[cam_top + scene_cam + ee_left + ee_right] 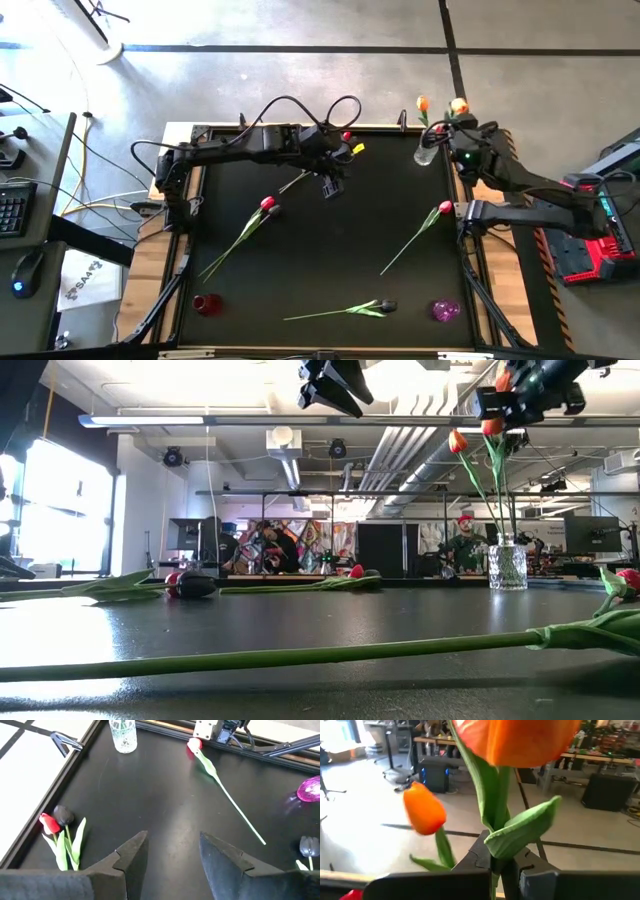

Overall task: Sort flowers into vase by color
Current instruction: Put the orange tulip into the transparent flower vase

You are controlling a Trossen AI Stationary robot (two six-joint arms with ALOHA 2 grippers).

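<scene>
- Pinching an orange tulip (pixel 520 740) by its stem, your right gripper (pixel 462 130) hangs just above the clear vase (pixel 426 152), where another orange tulip (pixel 422 104) already stands.
- Your left gripper (pixel 331 186) hovers well apart from that vase, over the black mat (pixel 330 260), fingers (pixel 132 855) spread and empty.
- Red tulips (pixel 268 205) and dark ones (pixel 387 305) lie scattered on the mat, away from the vase.

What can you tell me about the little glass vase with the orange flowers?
The glass vase is small, clear and patterned, like cut glass. It stands upright at the far right corner of the black table. One orange tulip already stands in it on a thin green stem. The right gripper is just above it, its jaws shut on the stem of a second orange tulip over the vase. Whether that stem has reached the vase cannot be seen.
</scene>
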